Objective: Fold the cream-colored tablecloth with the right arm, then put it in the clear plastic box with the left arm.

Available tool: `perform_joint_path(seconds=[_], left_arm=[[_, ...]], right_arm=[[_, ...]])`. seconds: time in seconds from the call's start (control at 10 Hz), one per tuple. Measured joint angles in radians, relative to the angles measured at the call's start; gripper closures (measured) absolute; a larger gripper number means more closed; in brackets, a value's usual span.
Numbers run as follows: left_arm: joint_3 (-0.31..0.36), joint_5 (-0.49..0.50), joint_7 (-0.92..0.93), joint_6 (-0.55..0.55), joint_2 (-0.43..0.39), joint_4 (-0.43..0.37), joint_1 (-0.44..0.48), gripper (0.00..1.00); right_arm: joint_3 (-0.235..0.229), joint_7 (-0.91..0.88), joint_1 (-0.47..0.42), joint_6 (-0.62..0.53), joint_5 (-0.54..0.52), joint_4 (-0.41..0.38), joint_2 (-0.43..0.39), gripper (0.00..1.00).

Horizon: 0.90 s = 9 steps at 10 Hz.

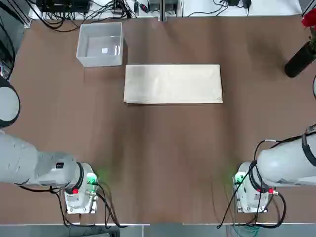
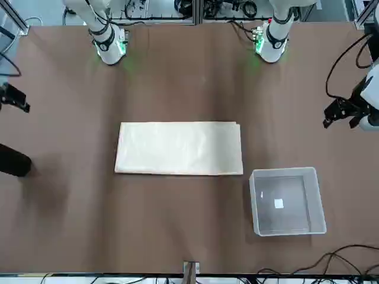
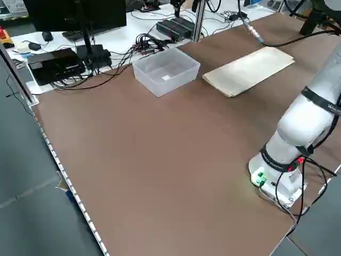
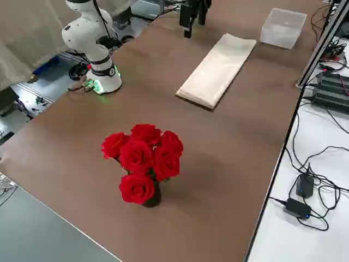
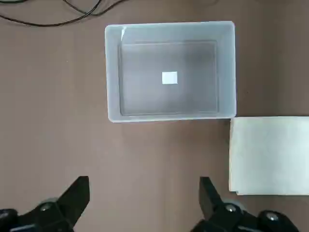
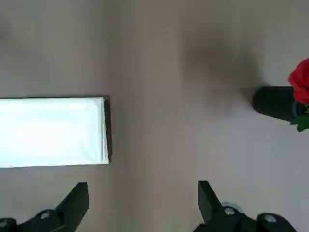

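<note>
Top view shows the cream tablecloth (image 1: 173, 84) lying mid-table as a flat, layered rectangle with soft creases, its long axis running side to side across the brown table (image 1: 163, 158). Just beside its left far corner, not touching, sits the clear plastic box (image 1: 100, 44), rectangular with rounded corners and a small white label on its floor; no writing is legible. Both the left gripper (image 5: 144, 198) and right gripper (image 6: 143, 200) hover spread wide, holding nothing. A bunch of red roses (image 4: 143, 159) in a dark vase stands at the right edge.
</note>
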Motion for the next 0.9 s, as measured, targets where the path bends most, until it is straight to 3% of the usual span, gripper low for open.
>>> perform_joint_path(seconds=[0.4,0.9], left_arm=[[0.002,0.000,0.000,-0.001,0.002,0.001,0.002,0.00],[0.003,-0.001,0.000,-0.001,0.029,0.028,0.002,0.00]], right_arm=[[0.004,-0.129,0.021,-0.003,-0.003,0.002,0.001,0.00],[-0.005,-0.150,0.007,0.009,-0.003,0.002,0.019,0.00]])
